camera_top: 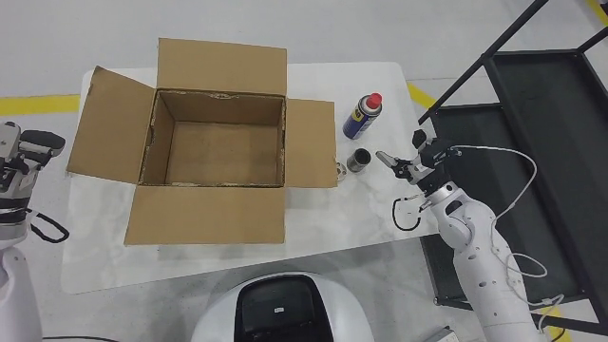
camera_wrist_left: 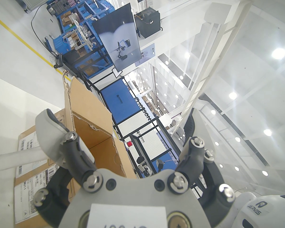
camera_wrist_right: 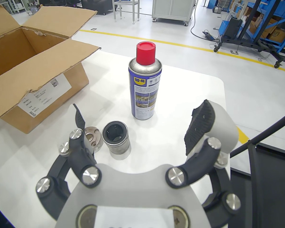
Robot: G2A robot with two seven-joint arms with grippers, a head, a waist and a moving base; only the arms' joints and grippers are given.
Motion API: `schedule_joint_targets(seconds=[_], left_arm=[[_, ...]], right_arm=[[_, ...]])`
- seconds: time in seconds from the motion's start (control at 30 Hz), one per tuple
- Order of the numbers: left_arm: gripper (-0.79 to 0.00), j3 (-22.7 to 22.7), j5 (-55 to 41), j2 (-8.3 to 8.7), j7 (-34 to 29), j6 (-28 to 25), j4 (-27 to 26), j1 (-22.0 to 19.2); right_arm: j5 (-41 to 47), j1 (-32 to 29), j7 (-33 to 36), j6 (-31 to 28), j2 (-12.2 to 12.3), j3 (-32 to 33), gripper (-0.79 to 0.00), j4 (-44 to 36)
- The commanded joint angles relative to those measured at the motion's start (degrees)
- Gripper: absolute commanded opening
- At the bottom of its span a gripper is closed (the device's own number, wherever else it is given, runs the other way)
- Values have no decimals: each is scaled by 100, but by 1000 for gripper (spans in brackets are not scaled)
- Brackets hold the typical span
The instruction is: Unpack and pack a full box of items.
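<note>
An open cardboard box (camera_top: 218,152) stands in the middle of the white table (camera_top: 370,233), flaps spread, its inside bare. Right of it stand a blue spray can with a red cap (camera_top: 362,116), a short metal cylinder (camera_top: 359,161) and a small metal flange (camera_top: 339,168) against the box flap. My right gripper (camera_top: 399,164) hovers open just right of the cylinder, facing the can (camera_wrist_right: 144,81), the cylinder (camera_wrist_right: 115,137) and the flange (camera_wrist_right: 93,137). My left gripper (camera_top: 38,142) is beyond the table's left edge, open (camera_wrist_left: 120,124), tilted upward past a box flap (camera_wrist_left: 85,110).
A black metal shelf frame (camera_top: 532,104) stands close to the table's right side, beside my right arm. A cable loops off the right wrist (camera_top: 408,217). Bare table surface lies in front of the box and around the can.
</note>
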Motion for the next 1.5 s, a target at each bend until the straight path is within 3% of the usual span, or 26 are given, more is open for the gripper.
schedule_joint_targets(seconds=[0.0, 0.97, 1.23, 1.47], left_arm=[[0, 0, 0, 0, 0, 0, 0, 0], [0, 0, 0, 0, 0, 0, 0, 0], [0, 0, 0, 0, 0, 0, 0, 0], [0, 0, 0, 0, 0, 0, 0, 0]], right_arm=[[-6, 6, -10, -1, 0, -2, 0, 11], [-6, 6, -10, -1, 0, -2, 0, 11], [-370, 251, 593, -11, 27, -214, 0, 233], [-1122, 974, 1195, 106, 46, -601, 0, 974]])
